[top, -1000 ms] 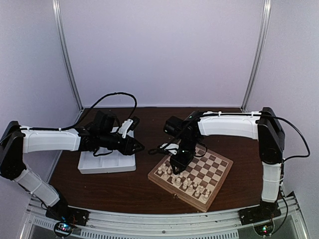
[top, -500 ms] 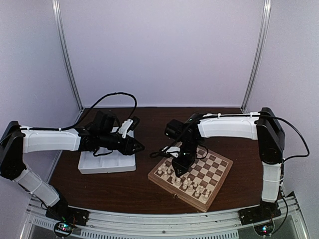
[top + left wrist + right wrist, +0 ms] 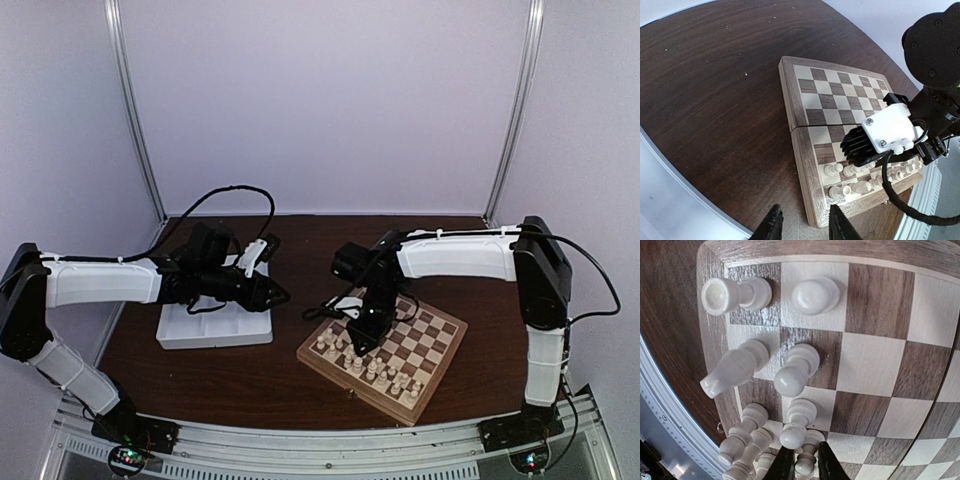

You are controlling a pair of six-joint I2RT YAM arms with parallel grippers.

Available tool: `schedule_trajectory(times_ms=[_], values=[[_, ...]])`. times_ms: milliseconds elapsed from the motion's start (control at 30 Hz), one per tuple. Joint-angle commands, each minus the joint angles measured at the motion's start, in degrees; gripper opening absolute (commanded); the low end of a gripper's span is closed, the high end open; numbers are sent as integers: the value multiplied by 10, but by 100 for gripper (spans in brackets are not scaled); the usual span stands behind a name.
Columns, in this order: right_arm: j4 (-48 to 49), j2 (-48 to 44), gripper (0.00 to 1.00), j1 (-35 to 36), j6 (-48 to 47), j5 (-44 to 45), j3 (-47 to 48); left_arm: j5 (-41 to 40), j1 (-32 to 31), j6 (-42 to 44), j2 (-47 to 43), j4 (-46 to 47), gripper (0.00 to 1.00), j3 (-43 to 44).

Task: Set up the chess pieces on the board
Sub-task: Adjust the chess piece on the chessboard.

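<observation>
The wooden chessboard point(image 3: 432, 336) lies right of centre, with cream pieces point(image 3: 375, 368) in two rows along its near-left edge. My right gripper point(image 3: 362, 335) hangs low over those rows. In the right wrist view its fingers point(image 3: 785, 465) closely flank a cream pawn point(image 3: 804, 465) that stands on the board point(image 3: 870, 365), with a rook point(image 3: 735, 294) and other pawns point(image 3: 795, 371) close by. My left gripper point(image 3: 272, 295) is open and empty above the white tray's right end. Its wrist view looks across the table at the board point(image 3: 825, 95). No dark pieces show.
The white compartmented tray point(image 3: 215, 328) sits left of the board, partly hidden by the left arm. Dark wooden table point(image 3: 270, 375) lies between tray and board. The right gripper's white-capped body point(image 3: 890, 131) shows in the left wrist view over the cream pieces point(image 3: 850, 187).
My right gripper has shifted a little to the right along the cream rows. The left arm has not moved.
</observation>
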Motion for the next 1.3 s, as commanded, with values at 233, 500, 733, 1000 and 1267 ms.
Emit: schedule_trajectory(times_ms=[233,500,733,1000,1267], values=[[3,-33,16,3,1,-1,-20,5,4,4,4,7,33,8],[3,-33,15,4,2,-8,-26,6,3,3,6,7,33,10],[1,-32,15,4,2,-14,-28,8,3,6,8,3,33,15],[-6,-31,15,4,-1,-12,-28,10,3,6,11,3,33,17],[-12,-25,16,4,-4,-10,-26,10,4,5,11,3,33,17]])
